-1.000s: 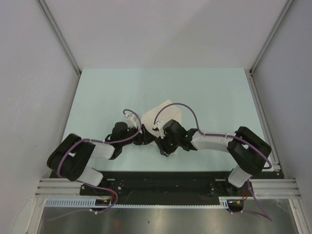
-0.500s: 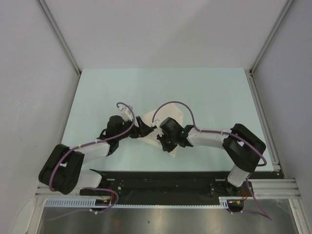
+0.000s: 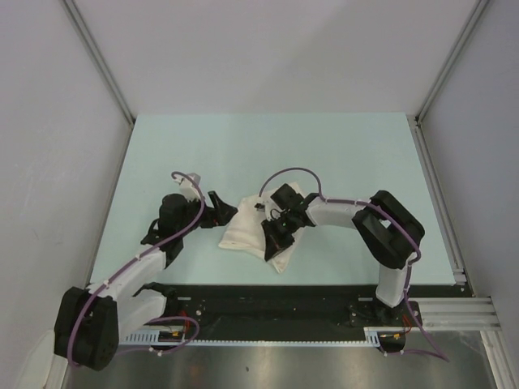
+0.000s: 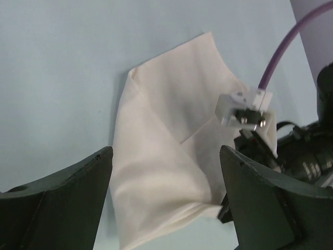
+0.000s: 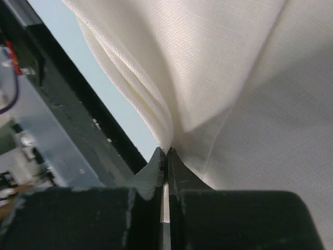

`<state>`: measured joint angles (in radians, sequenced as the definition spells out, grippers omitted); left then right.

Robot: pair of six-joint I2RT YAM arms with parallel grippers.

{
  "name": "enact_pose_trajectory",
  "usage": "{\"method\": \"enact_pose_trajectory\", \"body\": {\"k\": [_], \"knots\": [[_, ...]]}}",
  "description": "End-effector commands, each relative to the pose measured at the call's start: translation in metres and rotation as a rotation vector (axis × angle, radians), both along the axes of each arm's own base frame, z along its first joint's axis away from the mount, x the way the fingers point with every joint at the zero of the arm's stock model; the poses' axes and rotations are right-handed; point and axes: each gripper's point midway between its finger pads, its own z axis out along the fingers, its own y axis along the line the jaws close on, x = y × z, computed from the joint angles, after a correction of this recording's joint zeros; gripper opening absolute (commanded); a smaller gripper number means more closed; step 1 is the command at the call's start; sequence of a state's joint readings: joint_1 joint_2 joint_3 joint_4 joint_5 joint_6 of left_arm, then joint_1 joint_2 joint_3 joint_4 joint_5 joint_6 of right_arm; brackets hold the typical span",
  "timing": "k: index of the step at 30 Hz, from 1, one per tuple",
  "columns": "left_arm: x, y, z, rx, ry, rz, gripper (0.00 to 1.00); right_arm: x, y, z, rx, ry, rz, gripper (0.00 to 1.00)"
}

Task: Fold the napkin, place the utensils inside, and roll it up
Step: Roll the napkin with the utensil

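Wrist view shows right tool (image 5: 165,152) seemingly pinching napkin (image 5: 223,67); overhead hides it.

Black-and-white jointed arms (image 3: 134,266) trail looping purple cables (image 3: 293,169).

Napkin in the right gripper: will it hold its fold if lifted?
Probably not: the napkin looks limp, bunching in soft folds where the right gripper pinches it. Likely light: thin woven cloth. Its stacked layers look loose and may slide apart.
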<state>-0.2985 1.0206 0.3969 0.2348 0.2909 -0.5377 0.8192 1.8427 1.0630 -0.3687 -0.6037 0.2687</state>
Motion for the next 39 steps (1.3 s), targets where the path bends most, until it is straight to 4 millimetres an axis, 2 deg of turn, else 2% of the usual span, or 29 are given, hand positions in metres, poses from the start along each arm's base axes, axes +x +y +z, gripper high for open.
{"method": "enact_pose_trajectory", "body": {"k": [1, 7, 12, 15, 17, 20, 23, 24, 26, 29, 35, 39], "knots": [[-0.021, 0.007, -0.020, 0.044, 0.039, -0.022, 0.88, 0.007, 0.005, 0.017, 0.107, 0.181, -0.046, 0.00], [-0.045, 0.006, -0.049, 0.032, 0.158, -0.038, 0.88, 0.022, -0.006, 0.005, 0.120, 0.242, -0.099, 0.00], [-0.057, 0.003, -0.061, 0.019, 0.234, -0.063, 0.87, 0.026, -0.010, -0.003, 0.114, 0.254, -0.111, 0.00], [-0.064, 0.002, -0.059, -0.007, 0.247, -0.058, 0.85, 0.028, -0.012, -0.007, 0.108, 0.256, -0.118, 0.00], [-0.065, 0.002, -0.048, -0.028, 0.204, -0.056, 0.85, 0.030, -0.015, -0.011, 0.100, 0.258, -0.127, 0.00], [-0.076, 0.001, -0.043, -0.055, 0.222, -0.069, 0.85, 0.032, -0.017, -0.014, 0.091, 0.258, -0.135, 0.00], [-0.092, -0.008, -0.046, -0.107, 0.277, -0.109, 0.86, 0.033, -0.017, -0.014, 0.090, 0.254, -0.135, 0.00], [-0.103, -0.017, -0.050, -0.144, 0.327, -0.164, 0.87, 0.033, -0.017, -0.014, 0.088, 0.251, -0.135, 0.00], [-0.112, -0.021, -0.057, -0.157, 0.380, -0.194, 0.88, 0.033, -0.018, -0.015, 0.084, 0.249, -0.133, 0.00], [-0.111, -0.029, -0.060, -0.155, 0.387, -0.229, 0.89, 0.033, -0.019, -0.016, 0.081, 0.246, -0.133, 0.00], [-0.099, -0.042, -0.046, -0.198, 0.360, -0.262, 0.89, 0.034, -0.019, -0.017, 0.073, 0.240, -0.143, 0.00], [-0.084, -0.051, -0.030, -0.254, 0.293, -0.270, 0.90, 0.033, -0.020, -0.021, 0.065, 0.243, -0.150, 0.00]]}}
